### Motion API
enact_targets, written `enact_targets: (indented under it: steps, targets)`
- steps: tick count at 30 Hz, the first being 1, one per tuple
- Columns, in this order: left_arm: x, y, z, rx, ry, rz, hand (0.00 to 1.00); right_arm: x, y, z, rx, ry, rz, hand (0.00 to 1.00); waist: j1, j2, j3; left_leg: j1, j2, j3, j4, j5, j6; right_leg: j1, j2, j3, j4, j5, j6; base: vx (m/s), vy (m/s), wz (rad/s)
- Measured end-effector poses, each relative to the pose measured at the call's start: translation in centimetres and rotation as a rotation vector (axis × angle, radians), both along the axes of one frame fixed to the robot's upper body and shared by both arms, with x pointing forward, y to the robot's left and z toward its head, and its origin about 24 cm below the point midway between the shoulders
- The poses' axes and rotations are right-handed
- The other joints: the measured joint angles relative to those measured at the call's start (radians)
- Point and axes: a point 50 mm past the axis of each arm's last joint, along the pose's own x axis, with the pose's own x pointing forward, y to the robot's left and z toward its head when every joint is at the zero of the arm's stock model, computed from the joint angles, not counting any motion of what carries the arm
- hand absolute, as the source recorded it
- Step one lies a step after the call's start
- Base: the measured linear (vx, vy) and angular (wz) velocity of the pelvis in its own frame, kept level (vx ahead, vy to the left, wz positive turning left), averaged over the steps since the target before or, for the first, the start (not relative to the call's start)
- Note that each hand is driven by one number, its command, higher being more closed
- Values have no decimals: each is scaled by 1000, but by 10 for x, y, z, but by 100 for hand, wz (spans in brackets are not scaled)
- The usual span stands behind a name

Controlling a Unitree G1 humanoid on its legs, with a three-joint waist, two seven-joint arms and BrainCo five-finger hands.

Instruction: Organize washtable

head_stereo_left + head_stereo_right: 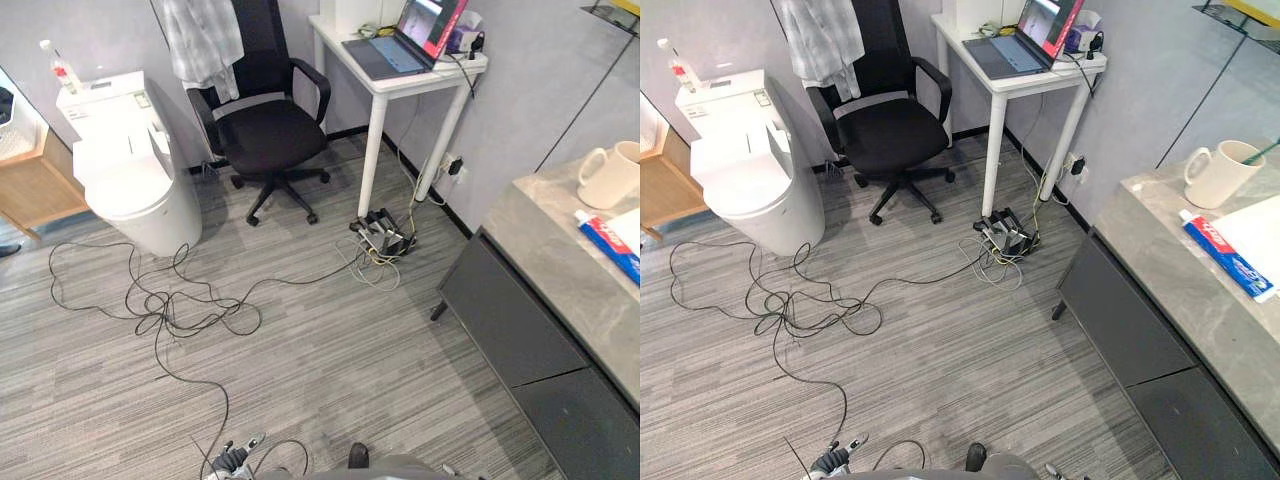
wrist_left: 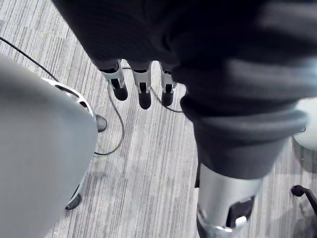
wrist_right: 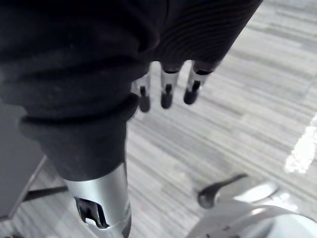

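While toothpaste (image 1: pixel 1230 262) lies near mug (image 1: pixel 1220 172), left hand (image 2: pixel 144 93) dangles.

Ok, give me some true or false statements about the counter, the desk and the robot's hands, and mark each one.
1. The cream ceramic mug stands upright on the grey stone-look counter. True.
2. The blue, red and white toothpaste tube stands inside the mug. False: it lies flat on the counter, apart from the mug.
3. The open laptop sits on the white desk. True.
4. The left hand grips the toothpaste tube. False: its fingers hang straight over the striped grey floor, holding nothing.
5. The right hand holds nothing. True.
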Motion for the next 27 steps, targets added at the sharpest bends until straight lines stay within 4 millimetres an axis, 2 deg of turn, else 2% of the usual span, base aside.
enact_targets:
  steps: [2, 3, 4, 6, 7, 8, 10, 12, 13, 15, 16, 18, 19, 20, 21, 22, 23, 24, 25, 26, 27]
  targets:
    - [-2, 1, 0, 6, 7, -9, 0, 4, -1, 1, -6, -16, 3, 0, 1, 4, 3, 28, 3, 85, -5, -3, 4, -28, 1, 8, 26, 15, 20, -15, 131, -99]
    - [-2, 1, 0, 7, 9, -22, 0, 8, 0, 2, -11, -34, 4, 0, -2, 7, 5, 38, 11, 143, -5, -3, 5, -69, -6, -60, 79, -6, 9, -107, 79, -125]
    - [2, -2, 0, 9, 8, -67, 0, 10, -1, 3, -16, -43, 4, 0, -6, 10, 7, 46, 12, 205, -8, -10, 16, -116, -49, -217, 155, -43, -12, -93, 52, -127]
    - [8, -4, 1, 20, 11, -146, 0, 11, -2, 3, -20, -47, 5, 0, -10, 15, 10, 72, 13, 302, -32, -12, 17, -166, -108, -396, 208, -47, -20, -81, 57, -135]
    - [11, -4, 1, 28, 12, -179, 0, 11, -2, 3, -23, -46, 4, 0, -13, 17, 12, 90, 17, 359, -43, -14, 13, -191, -129, -466, 207, -46, -21, -54, 25, -141]
    - [15, -5, 2, 31, 5, -192, 0, 11, -2, 3, -25, -44, 3, 0, -14, 18, 13, 98, 21, 380, -43, -18, 6, -202, -138, -492, 201, -46, -20, 23, -81, -136]
    - [25, -10, 2, 33, -4, -256, 0, 11, -3, 4, -28, -42, -1, 0, -16, 26, 27, 146, 39, 469, -46, -38, -40, -231, -176, -609, 177, -35, -31, 87, -154, -120]
    - [29, -11, 3, 35, -11, -266, 0, 11, -5, 4, -36, -38, -6, 0, -17, 33, 31, 178, 52, 521, -58, -33, -71, -226, -183, -673, 216, -9, -80, 184, -218, -73]
    - [47, -18, 6, 35, -51, -311, 0, 11, -7, 5, -46, -39, -8, 0, -33, 50, 44, 189, 74, 548, -59, -9, -110, -225, -171, -690, 263, -60, -77, 229, -242, -34]
    - [57, -28, 8, 18, -86, -318, 0, 10, -13, 6, -61, -34, -13, 0, -29, 73, 56, 216, 95, 568, -40, 9, -136, -224, -166, -668, 325, -117, -85, 253, -237, -30]
    - [55, -32, 7, 4, -83, -305, 0, 11, -18, 7, -70, -39, -10, 0, -31, 82, 54, 227, 147, 572, 68, 9, -137, -202, -152, -649, 350, -159, -87, 336, -314, -53]
    - [52, -33, 6, -14, -80, -253, 0, 13, -16, 7, -69, -49, -13, 0, -28, 87, 54, 210, 250, 551, 288, 20, -145, -160, -117, -641, 327, -172, -91, 270, -263, -58]
    - [47, -35, 5, -33, -81, -195, 0, 17, -17, 9, -81, -68, -12, 0, -21, 95, 53, 164, 343, 492, 497, 57, -89, -113, -72, -614, 273, -177, -100, 207, -231, -83]
    - [41, -36, 4, -44, -78, -169, 0, 25, -18, 11, -87, -95, -7, 0, -7, 99, 49, 116, 397, 428, 643, 79, -22, -94, -36, -573, 233, -179, -103, 189, -205, -110]
    - [38, -36, 3, -51, -79, -152, 0, 31, -21, 14, -101, -116, 13, 0, 3, 112, 40, 45, 423, 332, 778, 55, 11, -81, -6, -533, 206, -183, -111, 187, -149, -128]
    - [36, -31, 3, -42, -78, -146, 0, 43, -23, 17, -116, -146, 45, 0, 7, 112, 41, -44, 418, 218, 904, 40, 21, -58, 22, -476, 179, -185, -115, 161, -66, -122]
    - [35, -27, 4, -29, -82, -139, 0, 51, -22, 18, -119, -166, 59, 0, 14, 103, 44, -76, 410, 181, 944, 33, 17, -45, 31, -442, 167, -184, -117, 254, -21, -157]
    - [31, -18, 4, -10, -74, -127, 0, 68, -15, 23, -125, -214, 113, 0, 35, 91, 46, -130, 390, 135, 995, -9, 19, -15, 52, -363, 143, -180, -124, 258, 63, -200]
    - [21, -9, 4, 15, -60, -111, 0, 87, -6, 28, -119, -272, 163, 0, 52, 72, 47, -171, 381, 129, 1006, -49, 25, 15, 62, -270, 126, -178, -127, 267, 102, -212]
    - [20, -3, 5, 36, -72, -100, 0, 93, 0, 29, -114, -290, 194, 0, 58, 62, 47, -191, 380, 129, 997, -67, 36, 28, 61, -231, 122, -177, -125, 248, 152, -226]
    - [19, 5, 7, 60, -80, -91, 0, 108, 10, 33, -107, -334, 250, 0, 81, 49, 44, -229, 375, 125, 936, -85, 52, 44, 56, -148, 121, -158, -107, 279, 200, -231]
